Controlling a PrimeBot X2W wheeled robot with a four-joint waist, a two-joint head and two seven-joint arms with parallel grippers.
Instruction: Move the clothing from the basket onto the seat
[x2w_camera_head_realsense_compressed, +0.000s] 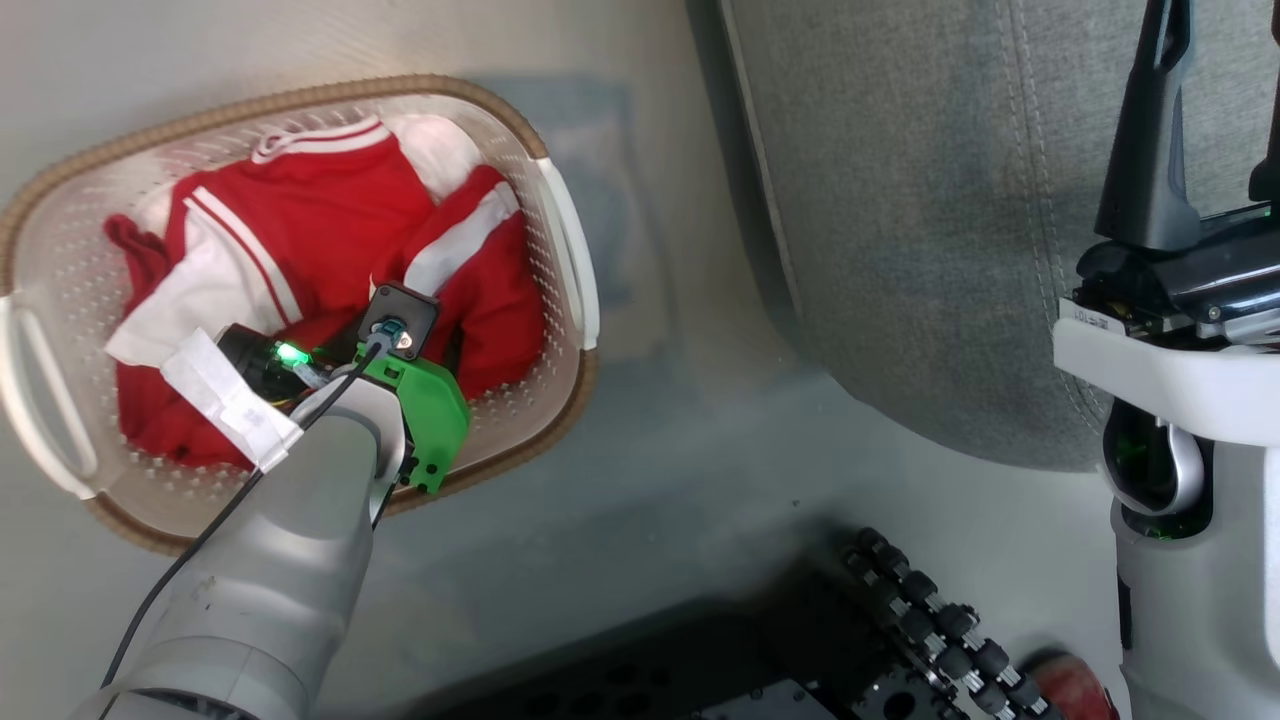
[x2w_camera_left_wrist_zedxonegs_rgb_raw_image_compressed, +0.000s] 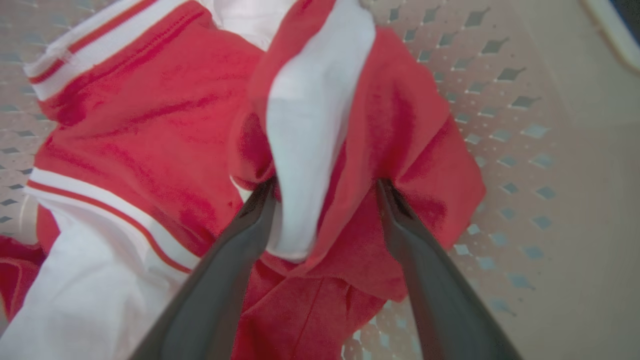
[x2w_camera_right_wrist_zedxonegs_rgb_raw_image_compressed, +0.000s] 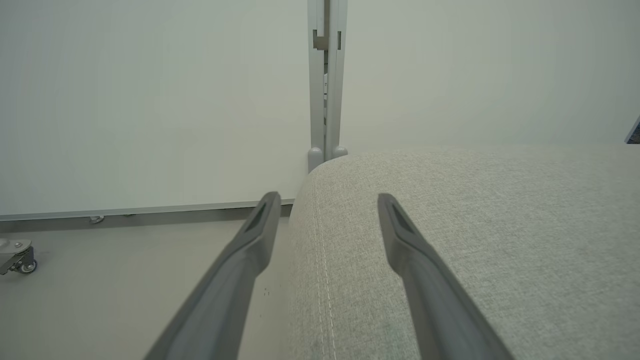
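Early stage: the clothing (x2w_camera_head_realsense_compressed: 300, 230) lay wholly in the basket (x2w_camera_head_realsense_compressed: 300, 95), none of it on the seat (x2w_camera_head_realsense_compressed: 900, 200). Left tool (x2w_camera_left_wrist_zedxonegs_rgb_raw_image_compressed: 326, 187), spread apart, straddled a raised red-and-white fold without yet pinching it; closing, lifting and carrying across appeared to remain. Right tool (x2w_camera_right_wrist_zedxonegs_rgb_raw_image_compressed: 327, 200), spread apart and empty, hung over the seat's rounded, stitched edge. Clothing: soft, crumpled knit with striped trim. Basket: rigid perforated plastic, woven-look rim. Seat: coarse grey weave
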